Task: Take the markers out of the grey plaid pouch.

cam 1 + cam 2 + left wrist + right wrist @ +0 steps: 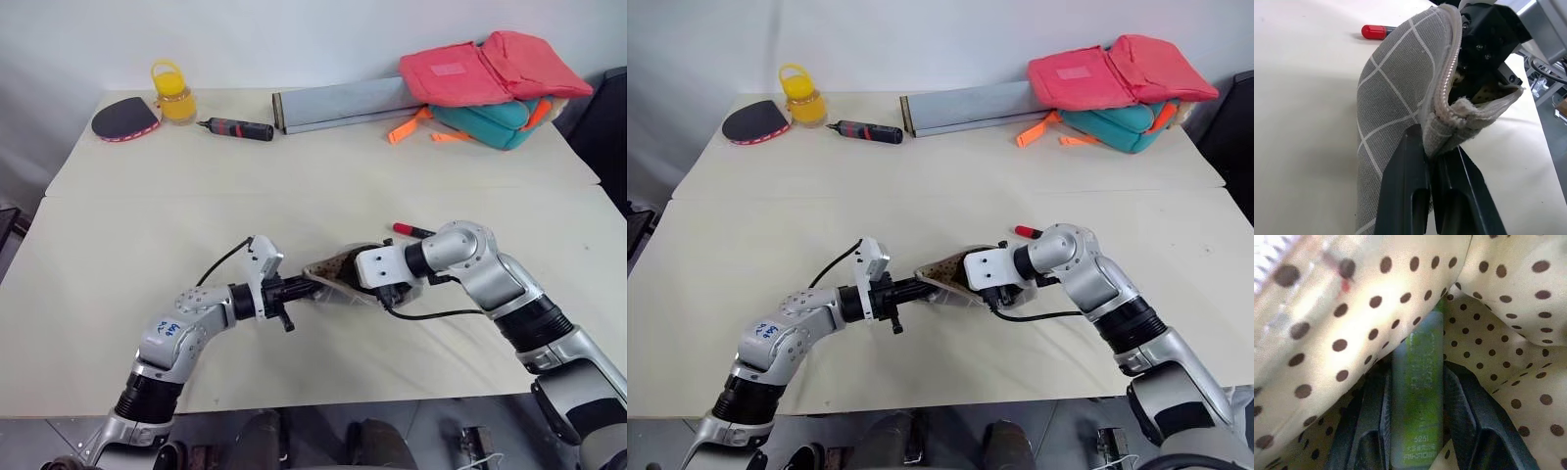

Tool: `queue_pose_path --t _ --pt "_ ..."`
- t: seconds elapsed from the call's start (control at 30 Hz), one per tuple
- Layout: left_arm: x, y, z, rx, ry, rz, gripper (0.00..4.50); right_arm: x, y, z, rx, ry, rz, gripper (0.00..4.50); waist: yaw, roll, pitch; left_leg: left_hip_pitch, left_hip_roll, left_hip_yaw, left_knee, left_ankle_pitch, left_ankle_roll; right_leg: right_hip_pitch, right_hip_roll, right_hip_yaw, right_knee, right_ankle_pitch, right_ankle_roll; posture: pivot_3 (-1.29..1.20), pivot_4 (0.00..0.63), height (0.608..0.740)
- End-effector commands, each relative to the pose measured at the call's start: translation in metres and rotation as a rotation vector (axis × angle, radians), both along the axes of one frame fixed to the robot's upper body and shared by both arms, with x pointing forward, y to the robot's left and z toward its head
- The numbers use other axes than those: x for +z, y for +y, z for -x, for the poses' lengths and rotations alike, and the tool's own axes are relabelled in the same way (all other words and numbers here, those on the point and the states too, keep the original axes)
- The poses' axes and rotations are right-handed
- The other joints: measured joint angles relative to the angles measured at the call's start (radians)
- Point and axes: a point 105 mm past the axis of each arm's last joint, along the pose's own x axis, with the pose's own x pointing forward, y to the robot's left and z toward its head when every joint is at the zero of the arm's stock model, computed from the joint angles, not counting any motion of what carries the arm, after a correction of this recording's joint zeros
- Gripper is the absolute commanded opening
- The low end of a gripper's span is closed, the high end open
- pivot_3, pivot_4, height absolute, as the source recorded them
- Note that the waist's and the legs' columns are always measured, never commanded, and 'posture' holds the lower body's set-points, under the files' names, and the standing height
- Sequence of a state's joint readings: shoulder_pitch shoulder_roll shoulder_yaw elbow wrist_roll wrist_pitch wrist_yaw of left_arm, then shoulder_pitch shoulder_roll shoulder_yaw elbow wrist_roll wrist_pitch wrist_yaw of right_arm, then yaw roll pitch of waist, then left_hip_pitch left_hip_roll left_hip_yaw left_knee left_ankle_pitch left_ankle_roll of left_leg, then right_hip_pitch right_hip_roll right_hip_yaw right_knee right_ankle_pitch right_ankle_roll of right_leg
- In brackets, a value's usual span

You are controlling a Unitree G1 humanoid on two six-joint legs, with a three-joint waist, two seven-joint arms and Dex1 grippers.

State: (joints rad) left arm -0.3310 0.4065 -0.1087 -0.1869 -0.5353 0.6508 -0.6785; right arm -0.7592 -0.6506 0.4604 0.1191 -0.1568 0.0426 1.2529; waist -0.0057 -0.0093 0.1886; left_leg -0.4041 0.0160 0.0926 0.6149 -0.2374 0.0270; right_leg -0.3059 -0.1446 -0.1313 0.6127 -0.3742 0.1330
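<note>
The grey plaid pouch (333,266) is standing on the table near its front middle, mouth open, showing a tan dotted lining (1488,333). My left gripper (1432,147) is shut on the pouch's zipper edge (1449,112). From the other side, my right gripper (1415,369) reaches into the pouch. Its two black fingers (1374,406) press against both sides of the green marker (1418,401). The red-capped marker (411,230) lies on the table just beyond the pouch, clear of both grippers.
Along the far edge lie a black and red paddle (124,118), a yellow jar (174,95), a black-and-red screwdriver (238,128) and a long grey box (348,103). Pink (490,69) and teal (490,122) bags are stacked at the far right.
</note>
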Motion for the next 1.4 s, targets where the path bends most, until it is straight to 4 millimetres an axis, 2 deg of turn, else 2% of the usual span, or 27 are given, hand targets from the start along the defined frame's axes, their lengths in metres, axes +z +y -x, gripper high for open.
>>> queue_pose_path --t 0.03,0.13,0.2,0.4,0.57,0.7,0.87,1.1,1.17,1.27,1.4 --pt "0.001 0.006 -0.004 0.043 -0.022 -0.012 0.00 -0.002 0.001 0.000 0.006 -0.015 0.032 1.42 0.001 0.000 0.000 0.000 0.000 0.000 0.000 0.000 0.000 0.000 0.000 0.000 0.000 0.000 0.000 0.00 0.150 0.740" --pt "0.002 0.005 -0.004 0.039 -0.026 -0.015 0.00 -0.004 -0.003 0.001 -0.012 0.007 0.044 1.29 0.002 0.000 0.000 0.000 0.000 0.000 0.000 0.000 0.000 0.000 0.000 0.000 0.000 0.000 0.000 0.00 0.150 0.740" --pt "0.001 0.006 -0.003 0.041 -0.028 -0.020 0.00 0.007 0.000 0.000 -0.016 0.000 -0.006 1.10 0.002 0.000 0.000 0.000 0.000 0.000 0.000 0.000 0.000 0.000 0.000 0.000 0.000 0.000 0.000 0.00 0.150 0.740" --pt "0.000 0.009 -0.003 0.055 -0.033 -0.031 0.00 0.044 -0.006 0.011 -0.016 0.016 -0.104 1.09 0.003 0.000 0.000 -0.001 0.000 0.000 0.000 0.000 0.000 0.000 0.000 0.000 0.000 0.000 0.000 0.00 0.150 0.740" --pt "0.000 0.009 -0.002 0.055 -0.035 -0.029 0.00 0.059 -0.017 0.019 -0.034 0.034 -0.134 1.09 0.007 0.000 0.000 -0.002 -0.001 -0.001 0.000 0.000 0.001 0.000 -0.001 0.000 -0.001 0.000 0.000 0.00 0.150 0.740" --pt "0.001 0.007 -0.002 0.046 -0.036 -0.026 0.00 0.063 -0.026 0.013 -0.091 0.025 -0.163 1.09 0.006 0.000 0.000 -0.002 -0.001 -0.001 0.000 0.000 0.001 0.000 -0.001 0.000 -0.001 0.000 0.000 0.00 0.150 0.740" --pt "0.007 0.002 0.001 0.018 -0.034 0.004 0.00 0.057 -0.032 0.005 -0.129 0.005 -0.149 1.09 0.005 0.000 0.000 -0.002 -0.001 -0.001 0.000 0.000 0.001 0.000 -0.001 -0.001 -0.001 0.000 0.000 0.00 0.150 0.740" --pt "0.018 -0.008 0.009 -0.040 -0.022 0.056 0.00 0.020 -0.027 -0.003 -0.146 -0.026 -0.051 1.09 0.005 0.000 0.000 -0.002 -0.001 -0.001 0.000 0.000 0.001 0.000 -0.001 -0.001 -0.001 0.000 0.000 0.00 0.150 0.740" --pt "0.018 -0.009 0.012 -0.053 -0.019 0.049 0.00 0.019 -0.023 -0.008 -0.175 -0.028 -0.082 1.09 0.005 0.000 0.000 -0.002 -0.001 -0.001 0.000 0.000 0.000 0.000 -0.001 0.000 0.000 0.000 0.000 0.00 0.150 0.740" --pt "0.016 -0.008 0.014 -0.054 -0.025 0.034 0.00 0.022 -0.028 -0.014 -0.209 -0.052 -0.079 1.09 0.003 0.000 0.000 -0.002 -0.001 0.000 0.000 0.000 0.000 0.000 0.000 -0.001 0.000 0.000 0.000 0.00 0.150 0.740" --pt "0.014 -0.002 0.008 -0.004 -0.055 0.015 0.00 0.024 -0.038 -0.009 -0.212 0.002 -0.090 1.09 0.004 0.000 0.000 -0.001 -0.001 -0.001 0.000 0.000 0.000 0.000 0.000 0.000 -0.001 0.000 0.000 0.00 0.150 0.740"
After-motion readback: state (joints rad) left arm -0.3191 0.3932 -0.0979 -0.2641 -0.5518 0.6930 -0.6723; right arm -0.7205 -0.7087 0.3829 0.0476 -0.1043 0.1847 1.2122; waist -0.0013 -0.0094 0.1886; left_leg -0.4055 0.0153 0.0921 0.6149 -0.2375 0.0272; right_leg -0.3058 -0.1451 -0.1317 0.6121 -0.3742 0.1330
